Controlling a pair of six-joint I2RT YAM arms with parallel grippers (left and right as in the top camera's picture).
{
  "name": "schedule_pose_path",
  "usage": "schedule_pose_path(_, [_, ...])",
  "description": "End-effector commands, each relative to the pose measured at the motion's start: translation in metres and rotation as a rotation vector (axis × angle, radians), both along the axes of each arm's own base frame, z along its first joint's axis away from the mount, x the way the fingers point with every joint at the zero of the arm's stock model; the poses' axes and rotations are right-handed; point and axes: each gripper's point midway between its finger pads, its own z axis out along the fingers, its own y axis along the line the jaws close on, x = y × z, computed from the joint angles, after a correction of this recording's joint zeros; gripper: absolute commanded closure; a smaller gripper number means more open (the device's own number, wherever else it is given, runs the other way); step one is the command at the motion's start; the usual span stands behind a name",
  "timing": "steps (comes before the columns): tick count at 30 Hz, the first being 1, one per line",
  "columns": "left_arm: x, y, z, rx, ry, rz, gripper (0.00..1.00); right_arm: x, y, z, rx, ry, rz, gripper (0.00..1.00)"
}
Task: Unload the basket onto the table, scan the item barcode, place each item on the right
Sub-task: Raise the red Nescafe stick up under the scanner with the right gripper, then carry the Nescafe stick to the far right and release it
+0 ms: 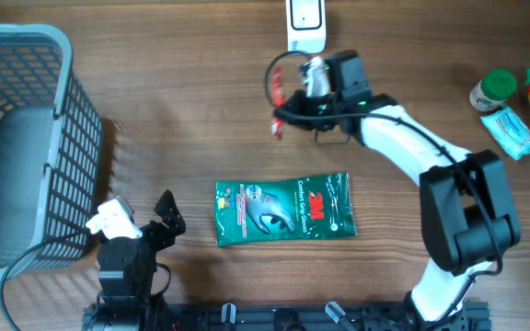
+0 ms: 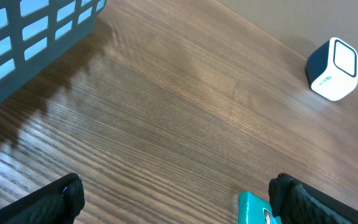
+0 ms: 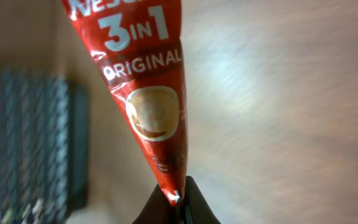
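1. Left gripper (image 2: pixel 178 198): the jaws stand wide apart with nothing between them, low over the table (image 2: pixel 166 106) and near the basket (image 1: pixel 26 55). It takes no part in the hold.
2. Glove packet (image 1: pixel 283 210): lies flat on the table between the two arms, apart from both grippers.
3. Sachet (image 3: pixel 143 93): a red stick pack printed "3 IN 1 ORIGINAL", held near the scanner (image 1: pixel 305 20). It is judged to be light, thin and limp. The glossy film is probably slippery and creases easily, and the free length may droop or swing.
4. Right gripper (image 3: pixel 176 200): clamped on the sachet partway along, with an end sticking out past the fingers. The printed body fans out away from the fingers with nothing covering it.
5. Hold point (judgement): the flat end seal is the correct place to take hold. It is likely stiffer than the filled body and should carry no code. A pinch at mid-length risks covering the barcode or crushing the contents.
6. Barcode: not visible in any view, so the face that carries it cannot be told.
7. Caution (judgement): a pinch this narrow resists twisting poorly. Turn the sachet slowly and present the face flat, since the shiny film may glare.
8. Far right: two bottles (image 1: pixel 515 92) and a small packet sit well apart from the work.
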Motion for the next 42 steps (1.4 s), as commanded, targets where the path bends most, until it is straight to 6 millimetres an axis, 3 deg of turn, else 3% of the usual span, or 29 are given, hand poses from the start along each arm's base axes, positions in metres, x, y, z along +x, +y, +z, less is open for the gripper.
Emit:
schedule_pose_path(1, [0.0,0.0,0.0,-0.009,-0.003,0.001,0.0,0.052,-0.031,0.021,-0.096,-0.126,-0.16,0.95])
schedule_pose_path(6, [0.0,0.0,0.0,-0.009,-0.003,0.001,0.0,0.114,-0.04,0.035,-0.14,-0.206,-0.244,0.96])
schedule_pose_path(8, [0.0,0.0,0.0,-0.009,-0.003,0.001,0.0,0.147,-0.037,0.026,-0.164,-0.207,-0.266,0.95])
schedule_pose_path(12, [0.0,0.0,0.0,-0.009,-0.003,0.001,0.0,0.18,-0.036,0.011,-0.206,-0.186,-0.292,0.95])
schedule_pose_path(17, [0.0,0.0,0.0,-0.009,-0.003,0.001,0.0,0.186,-0.047,-0.006,-0.273,-0.169,-0.337,0.95])
schedule_pose_path(22, [0.0,0.0,0.0,-0.009,-0.003,0.001,0.0,0.182,-0.041,-0.002,-0.257,-0.178,-0.273,0.95])
schedule_pose_path(25, [0.0,0.0,0.0,-0.009,-0.003,0.001,0.0,0.175,-0.062,0.011,-0.272,-0.146,-0.285,0.95])
schedule_pose_path(27, [0.0,0.0,0.0,-0.009,-0.003,0.001,0.0,0.167,-0.102,0.022,-0.338,-0.107,-0.333,0.96])
schedule_pose_path(29, [0.0,0.0,0.0,-0.009,-0.003,0.001,0.0,0.155,-0.16,0.025,-0.488,-0.072,-0.379,0.95])
schedule_pose_path(34, [0.0,0.0,0.0,-0.009,-0.003,0.001,0.0,0.113,-0.325,-0.004,-1.028,0.086,-0.53,0.95])
schedule_pose_path(36, [0.0,0.0,0.0,-0.009,-0.003,0.001,0.0,0.1,-0.369,-0.018,-1.116,0.135,-0.553,0.95])
schedule_pose_path(39, [0.0,0.0,0.0,-0.009,-0.003,0.001,0.0,0.083,-0.416,-0.041,-1.125,0.2,-0.592,0.95])
schedule_pose_path(41, [0.0,0.0,0.0,-0.009,-0.003,0.001,0.0,0.07,-0.442,-0.046,-1.101,0.252,-0.686,0.74])
schedule_pose_path(42, [0.0,0.0,0.0,-0.009,-0.003,0.001,0.0,0.066,-0.45,-0.046,-1.083,0.269,-0.729,0.45])
